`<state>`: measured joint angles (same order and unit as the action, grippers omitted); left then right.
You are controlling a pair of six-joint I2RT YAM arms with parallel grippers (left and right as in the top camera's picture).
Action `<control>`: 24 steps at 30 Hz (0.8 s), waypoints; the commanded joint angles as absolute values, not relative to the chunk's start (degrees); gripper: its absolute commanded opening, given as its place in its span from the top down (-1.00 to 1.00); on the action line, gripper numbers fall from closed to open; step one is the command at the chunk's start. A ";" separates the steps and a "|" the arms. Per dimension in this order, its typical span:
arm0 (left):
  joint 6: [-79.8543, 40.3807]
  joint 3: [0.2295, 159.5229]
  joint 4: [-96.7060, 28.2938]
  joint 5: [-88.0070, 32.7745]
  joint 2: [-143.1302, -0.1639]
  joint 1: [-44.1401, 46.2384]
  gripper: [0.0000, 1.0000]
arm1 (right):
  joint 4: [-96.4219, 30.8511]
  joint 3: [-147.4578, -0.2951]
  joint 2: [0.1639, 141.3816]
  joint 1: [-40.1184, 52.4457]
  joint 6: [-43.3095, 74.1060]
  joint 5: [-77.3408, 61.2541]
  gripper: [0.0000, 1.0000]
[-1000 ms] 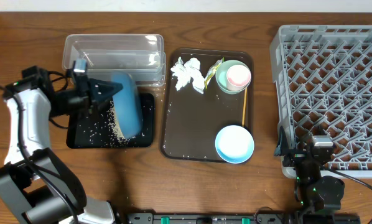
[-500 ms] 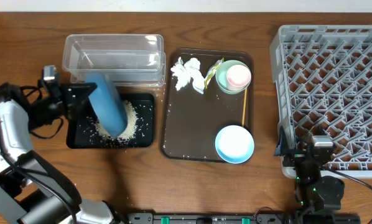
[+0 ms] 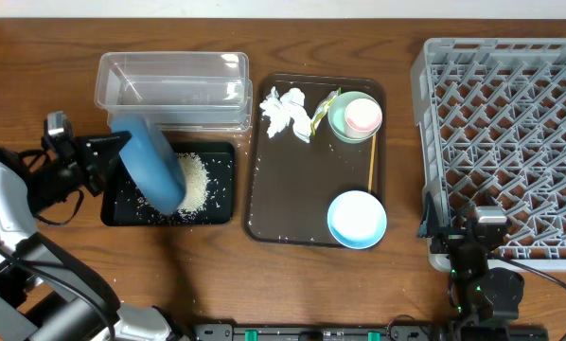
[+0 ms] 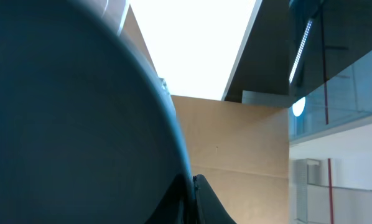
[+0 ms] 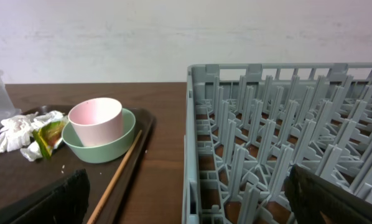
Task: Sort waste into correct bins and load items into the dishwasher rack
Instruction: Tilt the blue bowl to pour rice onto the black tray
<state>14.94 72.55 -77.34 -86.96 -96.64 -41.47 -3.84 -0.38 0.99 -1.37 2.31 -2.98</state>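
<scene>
My left gripper (image 3: pixel 110 152) is shut on the rim of the large blue plate (image 3: pixel 151 167), which it holds steeply tilted over the black tray (image 3: pixel 221 210). A heap of white rice (image 3: pixel 194 180) lies in that tray beside the plate's lower edge. In the left wrist view the plate (image 4: pixel 68 124) fills the left side, pinched at the gripper (image 4: pixel 194 200). The right gripper (image 5: pixel 186 205) stands open and empty by the grey rack's (image 3: pixel 510 142) near corner. The tissue (image 3: pixel 284 112), wrapper (image 3: pixel 324 104), pink cup (image 3: pixel 363 116) in the mint bowl (image 3: pixel 340 126), chopstick (image 3: pixel 372 167) and light-blue bowl (image 3: pixel 357 219) lie on the brown tray.
The clear tub (image 3: pixel 173 87) stands just behind the black tray. The brown serving tray (image 3: pixel 292 189) lies mid-table with a few stray rice grains on it. The right arm (image 3: pixel 479 270) rests at the table's front edge by the rack.
The left arm has drawn back to the left and the plate has tipped over the black tray. The rice has slid off it into a heap. The right arm is still.
</scene>
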 commanded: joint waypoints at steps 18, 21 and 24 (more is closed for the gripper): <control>30.83 72.49 -81.97 -88.01 -92.86 -41.45 0.88 | -4.08 -0.32 0.75 -1.63 1.63 -3.01 -0.99; 32.67 72.49 -86.13 -88.75 -91.92 -40.29 0.88 | -4.05 -0.32 0.75 -1.63 1.63 -3.01 -0.99; 33.69 72.49 -90.32 -87.85 -90.65 -38.48 0.88 | -4.08 -0.32 0.75 -1.63 1.63 -3.01 -0.98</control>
<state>30.06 72.34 -87.15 -86.67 -93.34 -40.10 -3.84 -0.38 0.99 -1.37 2.31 -2.98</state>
